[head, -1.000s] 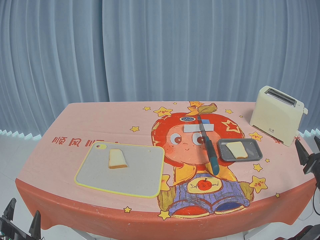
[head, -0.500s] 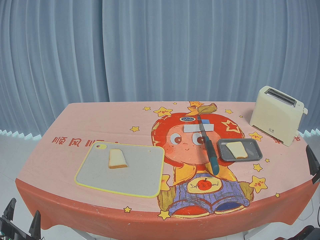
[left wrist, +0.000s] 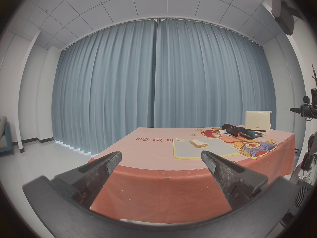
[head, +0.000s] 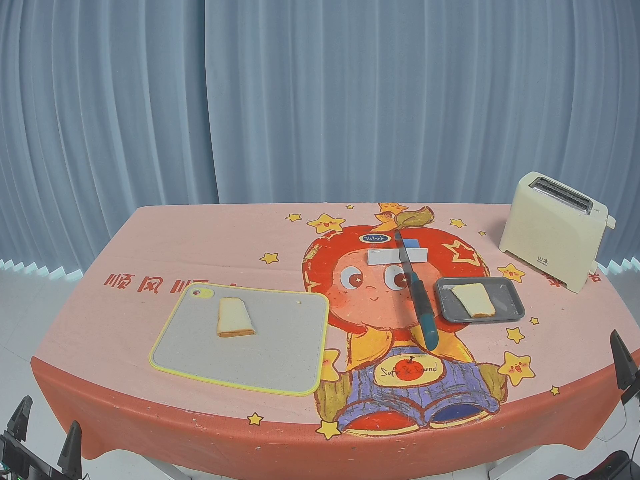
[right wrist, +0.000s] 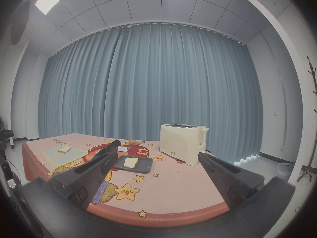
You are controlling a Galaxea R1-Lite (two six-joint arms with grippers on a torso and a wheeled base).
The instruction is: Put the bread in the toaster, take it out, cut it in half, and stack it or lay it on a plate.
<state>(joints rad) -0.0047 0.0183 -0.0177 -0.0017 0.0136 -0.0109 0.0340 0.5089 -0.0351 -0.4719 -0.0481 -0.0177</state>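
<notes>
A: Entry one, bread. Where does it lie?

B: There are two pieces. The left bread piece [head: 235,317] lies flat on the cutting board [head: 280,351], towards the board's far edge, on the left half of the table [head: 167,248]. The right bread piece [head: 474,299] lies flat in the plate [head: 512,303], a dark grey rectangular tray right of centre.

A: Toaster?

B: The toaster [head: 557,229] is cream and stands upright at the far right corner, well apart from the plate.

A: Knife?

B: The knife [head: 415,288] lies on the cloth just left of the plate. Its teal handle points near, and its blade points far and crosses a pale grey strip [head: 383,256].

A: Left gripper?

B: The left gripper [left wrist: 160,156] is off the near left corner of the table, above the tabletop's height. Its jaws are spread wide with nothing between them. It touches neither the board nor the bread.

A: Right gripper?

B: The right gripper [right wrist: 158,156] is off the near right edge of the table, higher than the tabletop. Its jaws are likewise wide apart and hold nothing. It is well apart from the plate and the toaster.
</notes>
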